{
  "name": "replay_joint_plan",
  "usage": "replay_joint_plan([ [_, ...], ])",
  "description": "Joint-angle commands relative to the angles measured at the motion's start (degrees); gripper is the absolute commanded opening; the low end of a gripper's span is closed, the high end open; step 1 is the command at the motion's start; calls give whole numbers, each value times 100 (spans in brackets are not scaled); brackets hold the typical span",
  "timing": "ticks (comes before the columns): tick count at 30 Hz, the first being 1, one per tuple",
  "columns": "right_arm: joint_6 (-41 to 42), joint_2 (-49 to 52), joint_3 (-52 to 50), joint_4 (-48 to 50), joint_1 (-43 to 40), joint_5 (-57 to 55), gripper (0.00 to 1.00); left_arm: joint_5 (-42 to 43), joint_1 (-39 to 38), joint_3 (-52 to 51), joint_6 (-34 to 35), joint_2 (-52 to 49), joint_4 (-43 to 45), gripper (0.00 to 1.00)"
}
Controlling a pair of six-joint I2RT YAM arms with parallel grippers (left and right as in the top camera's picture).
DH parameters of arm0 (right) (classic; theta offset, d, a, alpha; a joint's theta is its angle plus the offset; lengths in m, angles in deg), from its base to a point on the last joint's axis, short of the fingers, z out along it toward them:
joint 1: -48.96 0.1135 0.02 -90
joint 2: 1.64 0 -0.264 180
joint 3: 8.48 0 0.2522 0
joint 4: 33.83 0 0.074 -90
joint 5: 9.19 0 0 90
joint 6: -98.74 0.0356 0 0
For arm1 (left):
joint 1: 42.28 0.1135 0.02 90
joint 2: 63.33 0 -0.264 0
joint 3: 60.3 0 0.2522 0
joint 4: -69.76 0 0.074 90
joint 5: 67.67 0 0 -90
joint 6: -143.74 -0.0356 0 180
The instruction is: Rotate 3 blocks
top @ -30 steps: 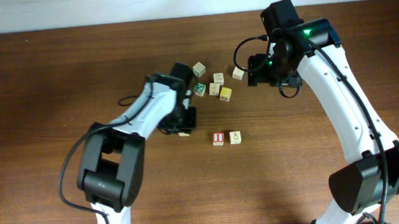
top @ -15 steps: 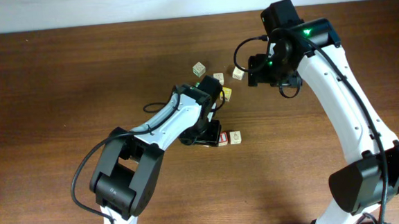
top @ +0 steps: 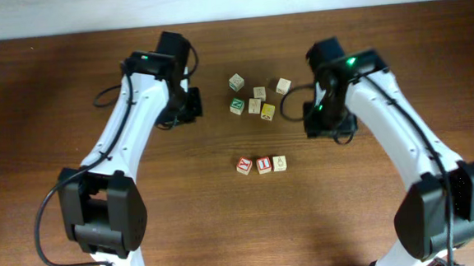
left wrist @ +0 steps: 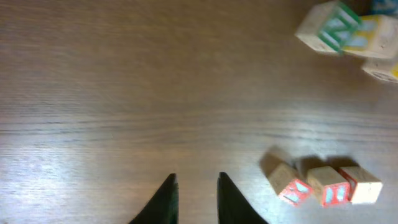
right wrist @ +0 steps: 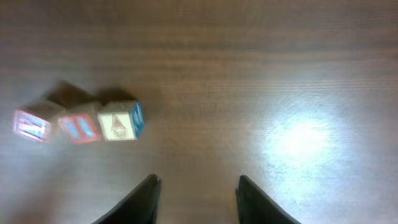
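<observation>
Dark wood bench (top: 30,186): three blocks sit in a closely spaced row near centre, angled red-letter block (top: 245,165), square red-letter block (top: 263,165) and tan block (top: 280,162), well apart from the loose cube cluster (top: 254,106) behind. Status: left fingers (left wrist: 165,199) narrowly apart and empty, right fingers (right wrist: 250,198) spread wider and empty, both off to the sides of the row. For a twist I'd come straight down, pinch the two free faces rather than the inner sides, and lift slightly so neighbours don't drag.

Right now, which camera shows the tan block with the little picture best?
The right wrist view: the tan block looks big there, with its picture facing the camera. Overhead, it is tiny. The left wrist view shows only a plain side, far off.
</observation>
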Motion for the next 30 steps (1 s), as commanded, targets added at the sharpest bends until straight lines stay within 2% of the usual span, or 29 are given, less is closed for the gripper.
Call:
replay_joint_plan([
  [1,-136,-61,-946,831,33,437,22,-42,190,-4,17,55,245,14],
  [5,-168,-61,-1786,2105,39,951,12,-42,358,-4,17,55,435,15],
  [8,-96,-55,-2118,2640,168,1261,12,-44,378,-4,17,55,535,16],
  [21,680,190,-2229,3399,1366,1469,13,-37,361,-4,17,55,573,18],
  [26,629,199,-2098,3783,1427,1781,13,118,361,-4,22,55,579,18],
  [30,450,190,-1694,3462,1412,1674,14,122,361,-4,22,55,581,19],
])
